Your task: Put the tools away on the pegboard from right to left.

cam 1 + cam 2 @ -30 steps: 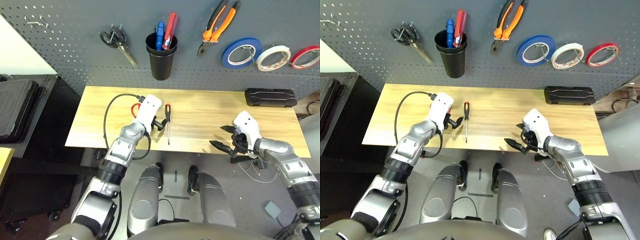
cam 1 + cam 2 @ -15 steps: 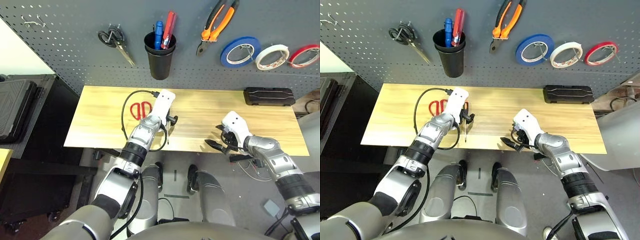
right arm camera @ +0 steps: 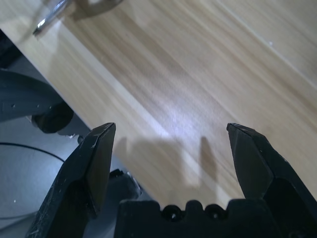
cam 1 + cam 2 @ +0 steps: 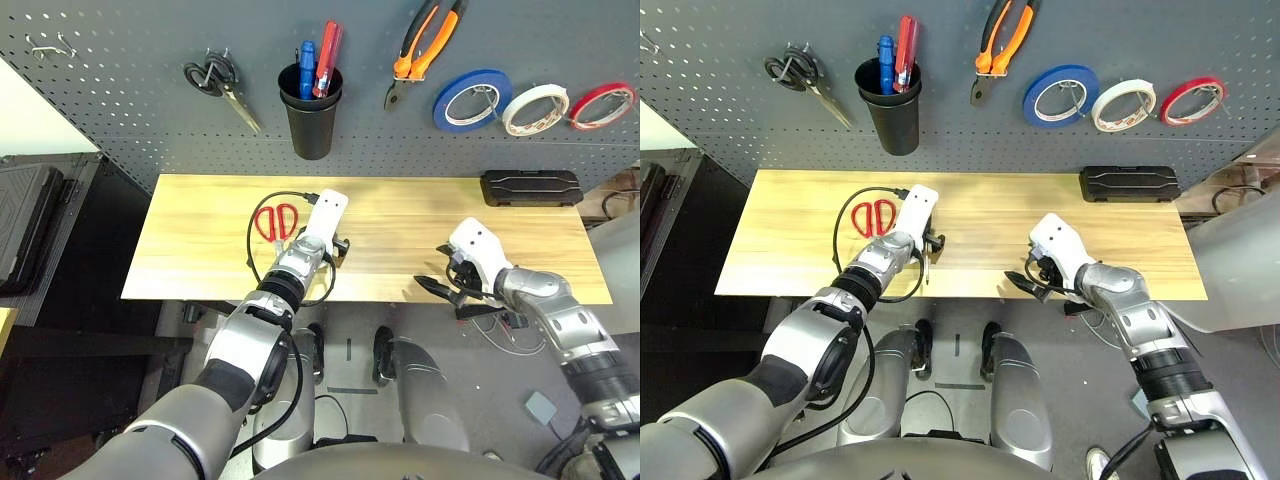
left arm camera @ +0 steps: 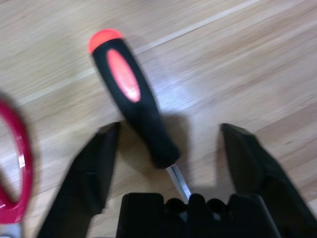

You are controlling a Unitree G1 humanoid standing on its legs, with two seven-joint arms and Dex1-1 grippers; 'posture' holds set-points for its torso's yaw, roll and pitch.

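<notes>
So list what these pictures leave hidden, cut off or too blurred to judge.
- Screwdriver: in the head views the left gripper covers nearly all of it; in the left wrist view the gripper's base hides most of the shaft and the tip.
- Red scissors: the left wrist view cuts them off at the picture's edge, and the left arm covers the blade tips in the head views.
- Tools in the black cup: the cup wall hides their lower ends.
</notes>
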